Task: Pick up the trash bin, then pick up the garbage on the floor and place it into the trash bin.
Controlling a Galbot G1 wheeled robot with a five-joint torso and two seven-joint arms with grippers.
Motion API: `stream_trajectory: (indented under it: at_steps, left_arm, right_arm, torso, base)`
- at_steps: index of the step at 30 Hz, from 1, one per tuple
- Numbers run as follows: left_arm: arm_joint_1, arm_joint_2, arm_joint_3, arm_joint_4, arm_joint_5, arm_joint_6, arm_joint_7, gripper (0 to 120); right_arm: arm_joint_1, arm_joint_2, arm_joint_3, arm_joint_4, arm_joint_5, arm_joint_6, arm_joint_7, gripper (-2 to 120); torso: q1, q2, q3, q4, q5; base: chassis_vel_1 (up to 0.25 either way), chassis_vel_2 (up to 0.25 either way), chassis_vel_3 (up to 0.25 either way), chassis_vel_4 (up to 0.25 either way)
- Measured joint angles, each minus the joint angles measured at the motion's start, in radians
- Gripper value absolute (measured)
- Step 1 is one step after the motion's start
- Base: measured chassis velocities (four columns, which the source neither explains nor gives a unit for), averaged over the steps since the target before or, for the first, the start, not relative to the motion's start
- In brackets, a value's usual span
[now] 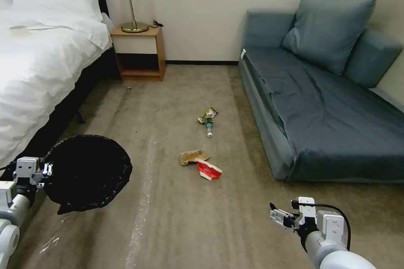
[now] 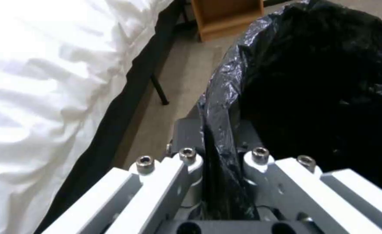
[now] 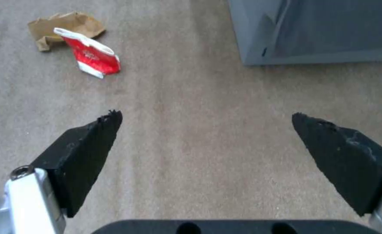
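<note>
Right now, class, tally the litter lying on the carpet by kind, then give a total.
Crumpled brown paper bag: 1
Red-and-white flattened carton: 1
Green-labelled clear bottle: 1
Gold snack wrapper: 1
Total: 4

No legible text, red-and-white carton (image 3: 91, 55) bears markings too blurred to read, bottle (image 1: 208, 126) label unreadable

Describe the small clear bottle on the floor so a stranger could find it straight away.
On the beige carpet between the white bed and the grey-blue sofa, find the farther litter pair. The small clear bottle touches a shiny gold wrapper; its green label and white cap set it apart.
</note>
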Motion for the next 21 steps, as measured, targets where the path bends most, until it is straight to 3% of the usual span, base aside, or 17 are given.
stream_trajectory:
  at_steps: [21]
  left_arm:
    - [-0.006,-0.005,0.002,0.021,0.01,-0.017,0.01,6]
  right_arm:
    - [0.044,0.016,-0.064,-0.048,-0.011,-0.002,0.007,100]
  torso:
    - [0.0,0.0,0.0,0.0,0.0001]
  base:
    - [-0.084,0.078,0.086,-0.077]
